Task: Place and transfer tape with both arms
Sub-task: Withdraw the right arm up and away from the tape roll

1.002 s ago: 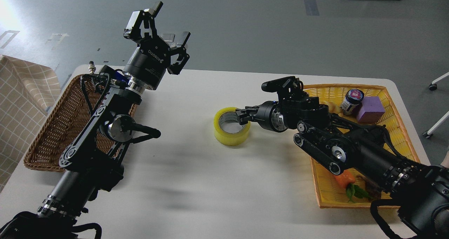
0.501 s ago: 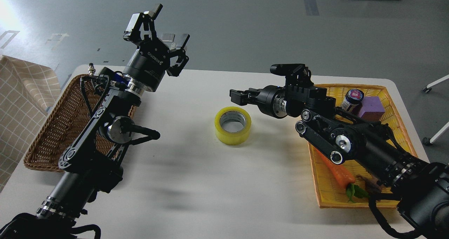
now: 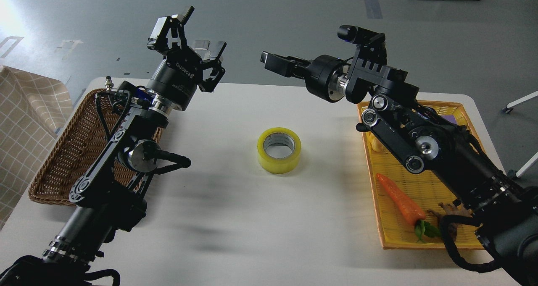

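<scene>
your tape (image 3: 279, 150) lies flat on the white table (image 3: 235, 219), core up, about midway between the brown wicker basket (image 3: 63, 151) and the yellow basket (image 3: 424, 181), touched by nothing. the left gripper (image 3: 191, 51) hangs high with its fingers spread wide and empty. the right gripper (image 3: 269, 62) points left, seen side-on, so you can't tell whether its fingers are parted or closed (nothing shows between them).

if you bring the left one down off-centre, a finger may land on the roll's rim and skid it along the smooth top, or tip it so it rolls away.

the right arm covers much of the yellow basket; only the carrot (image 3: 401, 202) reads clearly.
</scene>
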You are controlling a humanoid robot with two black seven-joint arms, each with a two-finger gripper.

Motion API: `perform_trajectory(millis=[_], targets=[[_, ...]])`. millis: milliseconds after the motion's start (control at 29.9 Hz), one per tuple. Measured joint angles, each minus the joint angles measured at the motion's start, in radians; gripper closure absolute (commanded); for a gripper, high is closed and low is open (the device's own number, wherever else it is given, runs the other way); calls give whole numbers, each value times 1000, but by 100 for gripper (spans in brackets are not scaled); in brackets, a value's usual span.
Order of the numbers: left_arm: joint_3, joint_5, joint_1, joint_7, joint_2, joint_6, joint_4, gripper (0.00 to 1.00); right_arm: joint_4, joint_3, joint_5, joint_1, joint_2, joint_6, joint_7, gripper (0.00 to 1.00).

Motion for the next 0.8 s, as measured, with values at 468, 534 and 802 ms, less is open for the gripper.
perform_trajectory(millis=[468,534,802], targets=[[1,2,-6,2,0,1,0,0,206,229,176,-96,-136,0,-3,0],[1,2,-9,2,0,1,0,0,236,280,179,-118,-138,0,-2,0],[-1,2,-5,0,-1,-1,0,0,349,363,352,-212,-210,22,3,0]])
